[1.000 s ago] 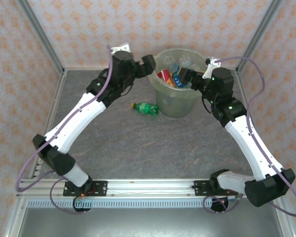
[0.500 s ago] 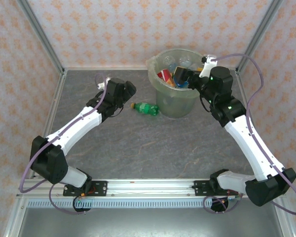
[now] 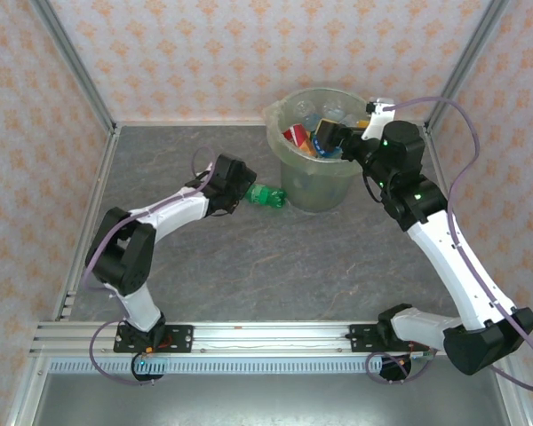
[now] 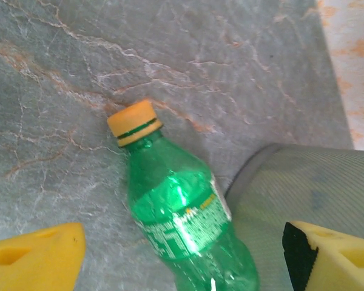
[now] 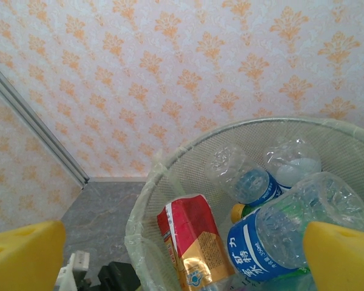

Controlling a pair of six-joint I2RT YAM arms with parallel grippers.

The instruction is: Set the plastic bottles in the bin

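Note:
One green bottle [image 3: 268, 195] with an orange cap [image 4: 132, 122] lies on the table just left of the bin's base. My left gripper [image 3: 242, 190] is low at its cap end; in the left wrist view the bottle [image 4: 182, 212] lies between the wide-apart yellow fingers [image 4: 39, 254] of the open gripper [image 4: 183, 242]. The pale green bin [image 3: 289, 177] holds a red-and-gold carton [image 5: 194, 248] and clear blue-labelled bottles [image 5: 249, 182]. My right gripper [image 3: 325, 138] hangs open over the bin's right rim [image 5: 185, 242], gripping nothing.
The bin's wall [image 4: 303, 182] stands right beside the green bottle. Patterned walls and metal corner posts [image 3: 71, 67] close in the grey table [image 3: 275, 266]. The left arm lies low across the table's left side.
The left gripper left the bin's left rim, dropped to the table and came up to the green bottle's cap end. The right gripper stayed over the bin.

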